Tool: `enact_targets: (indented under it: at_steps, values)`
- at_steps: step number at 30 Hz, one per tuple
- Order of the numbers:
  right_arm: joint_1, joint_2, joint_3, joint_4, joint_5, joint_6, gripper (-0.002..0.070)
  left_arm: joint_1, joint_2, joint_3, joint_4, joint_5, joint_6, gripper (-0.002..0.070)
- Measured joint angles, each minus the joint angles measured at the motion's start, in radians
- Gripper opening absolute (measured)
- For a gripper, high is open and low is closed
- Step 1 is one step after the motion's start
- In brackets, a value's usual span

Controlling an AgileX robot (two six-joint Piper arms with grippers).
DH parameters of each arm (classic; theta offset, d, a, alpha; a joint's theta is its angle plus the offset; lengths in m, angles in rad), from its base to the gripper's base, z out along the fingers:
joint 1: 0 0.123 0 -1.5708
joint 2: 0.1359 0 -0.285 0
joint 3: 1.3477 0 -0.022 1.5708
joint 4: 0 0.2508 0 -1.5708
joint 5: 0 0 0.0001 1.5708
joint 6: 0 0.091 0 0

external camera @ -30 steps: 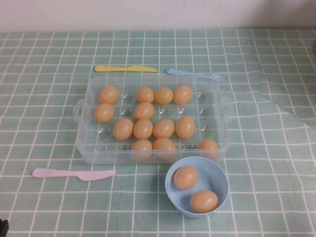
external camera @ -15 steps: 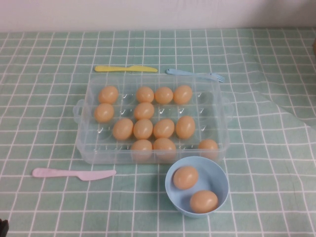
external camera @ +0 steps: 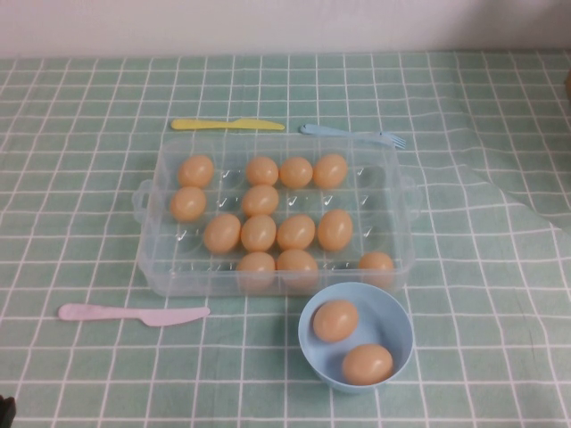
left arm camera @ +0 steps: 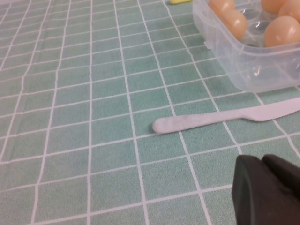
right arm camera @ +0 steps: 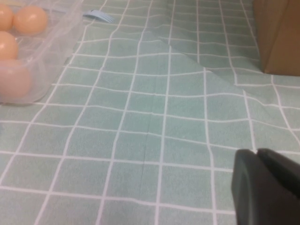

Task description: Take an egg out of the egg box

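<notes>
The clear egg box [external camera: 382, 192] stands mid-table and holds several tan-orange eggs [external camera: 259, 232] in its wells. A corner of the egg box [left arm camera: 243, 70] with eggs [left arm camera: 234, 23] shows in the left wrist view, and an end of the egg box [right arm camera: 56, 37] with eggs [right arm camera: 30, 18] shows in the right wrist view. My left gripper [left arm camera: 262, 159] is shut and empty, low over the cloth near the table's front left, apart from the box. My right gripper [right arm camera: 257, 152] is shut and empty over the cloth to the box's right. Only the tip of my left gripper shows in the high view.
A light-blue bowl [external camera: 397, 312] with two eggs stands just in front of the box. A pink knife [external camera: 134, 313] lies front left. A yellow knife [external camera: 227, 124] and a blue fork [external camera: 352, 134] lie behind the box. A brown box [right arm camera: 279, 33] stands at the far right.
</notes>
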Motion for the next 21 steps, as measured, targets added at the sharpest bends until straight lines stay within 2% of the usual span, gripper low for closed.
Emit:
enact_targets:
  at_steps: [21]
  values:
    - [0.0, 0.0, 0.0, 0.047, 0.001, -0.014, -0.0017, 0.0, 0.0, 0.0, 0.0, 0.0, 0.0, -0.0003]
